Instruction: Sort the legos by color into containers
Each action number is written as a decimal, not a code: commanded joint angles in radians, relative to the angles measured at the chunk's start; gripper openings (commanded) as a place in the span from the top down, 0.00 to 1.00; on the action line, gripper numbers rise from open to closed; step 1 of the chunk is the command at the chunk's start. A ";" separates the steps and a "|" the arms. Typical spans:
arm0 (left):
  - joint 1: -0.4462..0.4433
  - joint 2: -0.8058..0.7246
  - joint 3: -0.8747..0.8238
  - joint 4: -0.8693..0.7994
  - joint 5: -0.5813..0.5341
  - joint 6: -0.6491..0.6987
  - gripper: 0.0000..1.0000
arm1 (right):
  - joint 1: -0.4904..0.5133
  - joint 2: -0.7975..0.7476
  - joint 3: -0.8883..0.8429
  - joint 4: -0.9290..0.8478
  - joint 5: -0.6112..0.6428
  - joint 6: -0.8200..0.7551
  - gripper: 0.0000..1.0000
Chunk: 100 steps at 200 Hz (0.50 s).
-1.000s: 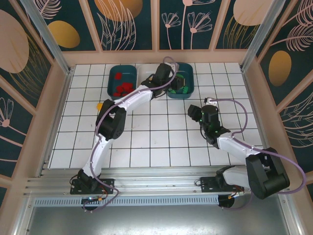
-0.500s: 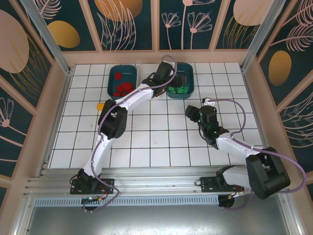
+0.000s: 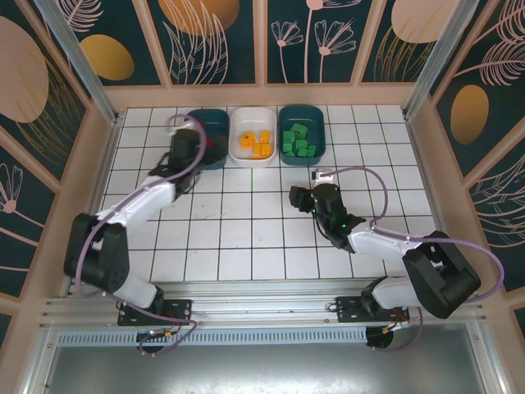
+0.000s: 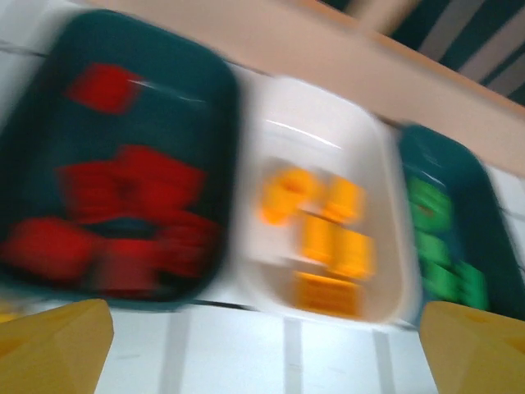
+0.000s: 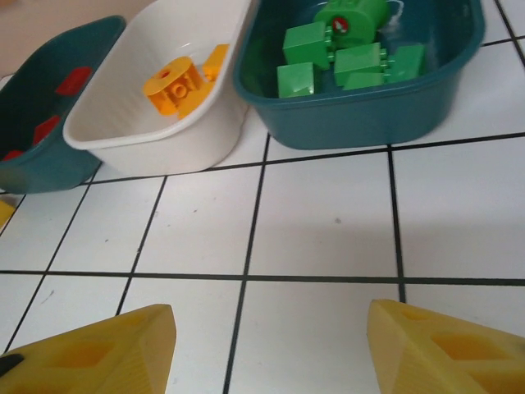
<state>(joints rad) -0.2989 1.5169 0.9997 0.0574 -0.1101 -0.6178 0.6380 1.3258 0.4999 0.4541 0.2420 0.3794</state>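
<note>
Three containers stand in a row at the back. The left teal tray (image 3: 215,123) (image 4: 123,107) holds red legos (image 4: 123,205) (image 5: 74,80). In the white tray (image 3: 253,123) (image 5: 139,49) lie orange legos (image 3: 254,144) (image 4: 324,238) (image 5: 176,86). Green legos (image 3: 297,141) (image 5: 336,57) fill the right teal tray (image 3: 320,135) (image 5: 369,107). My left gripper (image 3: 190,149) (image 4: 267,353) hovers at the left tray's near-left side, open and empty; its view is blurred. The right gripper (image 3: 297,197) (image 5: 267,345) hangs open and empty over bare tiles in front of the trays.
A small yellow piece (image 5: 4,213) lies on the tiles just in front of the left teal tray, at the edge of the right wrist view. Wooden walls (image 3: 262,94) close in the tiled table behind and at both sides.
The left gripper swung left from the right teal tray to the left teal tray, opening wider. The right gripper crept left.
</note>
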 commanded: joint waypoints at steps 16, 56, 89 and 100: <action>0.233 0.002 -0.182 -0.011 0.129 -0.050 0.03 | 0.003 0.050 0.037 0.041 0.018 -0.014 0.36; 0.310 0.105 -0.140 -0.007 0.197 -0.186 0.05 | 0.003 0.049 0.038 0.035 0.018 -0.016 0.35; 0.326 0.176 -0.094 -0.045 0.250 -0.394 0.08 | 0.002 0.057 0.042 0.033 0.011 -0.016 0.35; 0.329 0.180 -0.092 -0.040 0.260 -0.454 0.09 | 0.003 0.062 0.045 0.030 0.010 -0.016 0.35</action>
<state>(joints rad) 0.0204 1.6737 0.8707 0.0326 0.0864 -0.8806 0.6384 1.3758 0.5106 0.4675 0.2417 0.3725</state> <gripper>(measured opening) 0.916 0.648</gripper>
